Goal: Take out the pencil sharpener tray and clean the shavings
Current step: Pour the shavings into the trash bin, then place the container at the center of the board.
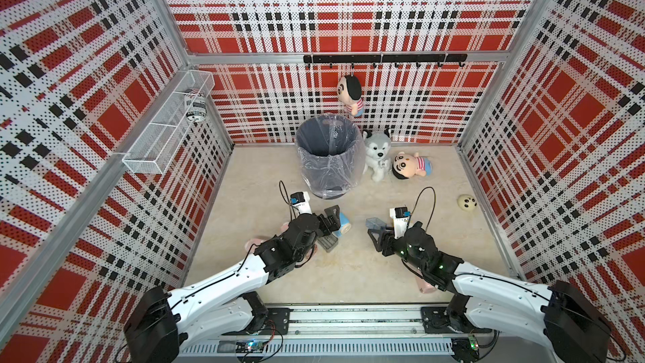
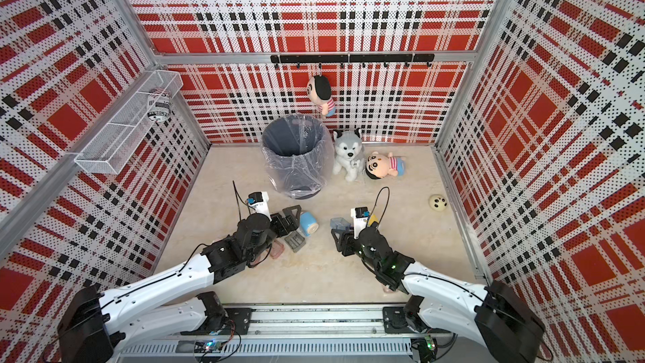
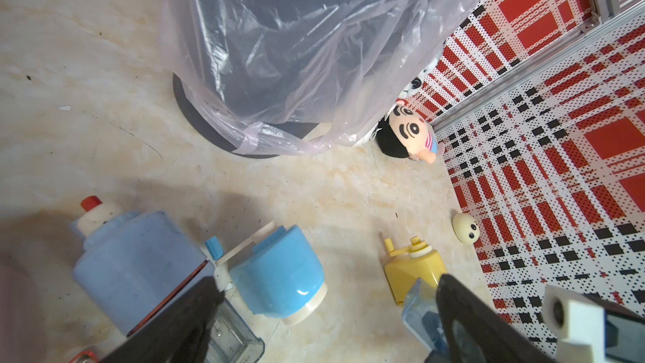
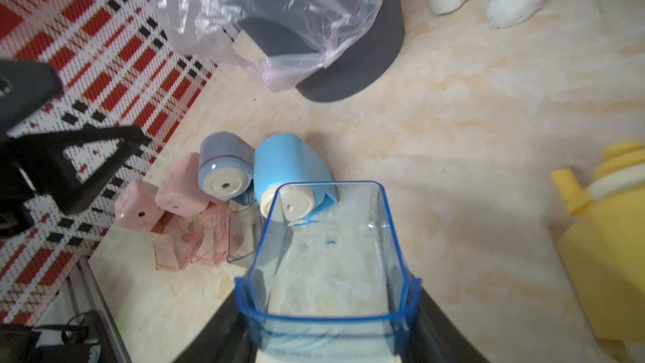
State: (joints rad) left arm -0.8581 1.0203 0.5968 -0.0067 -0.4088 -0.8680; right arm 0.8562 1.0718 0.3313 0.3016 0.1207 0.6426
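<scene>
The right pincer (image 4: 330,330) is closed on a clear blue tray (image 4: 324,260). Its black fingers (image 4: 216,330) press the tray's outer walls, and the tray's open side faces the wrist camera. In a top view this tray (image 1: 375,222) sits out over the worktop (image 1: 349,274), between the light-blue pencil sharpener (image 1: 343,224) and a yellow sharpener (image 2: 372,218), and well short of the bin (image 1: 328,169). The plastic is smeared, so I cannot tell whether any shavings still cling inside the tray. The left pincer (image 1: 333,222) stands wide open and holds nothing. The light-blue pencil sharpener lies on its side just ahead of its fingertips, cream end turned towards the right arm. Whether a finger touches it is hard to judge. Just beside that sharpener lies a grey-blue sharpener (image 4: 225,158), and next to that are two pink sharpeners (image 4: 181,183). Several loose clear trays rest on the worktop in front of them. Two are pink-tinted (image 4: 178,246) and one is grey-tinted (image 4: 244,235). The bin is dark grey and lined with a clear bag, and it stands upright near the back wall. A husky plush (image 1: 377,155) sits against it, with a striped-shirt doll (image 1: 412,165) lying beside the husky. A second doll (image 1: 350,94) hangs from the hook rail above. A small cream ball with a face (image 1: 467,201) sits near the right-hand wall, and a wire basket (image 1: 167,127) is fixed to the left-hand wall.
</scene>
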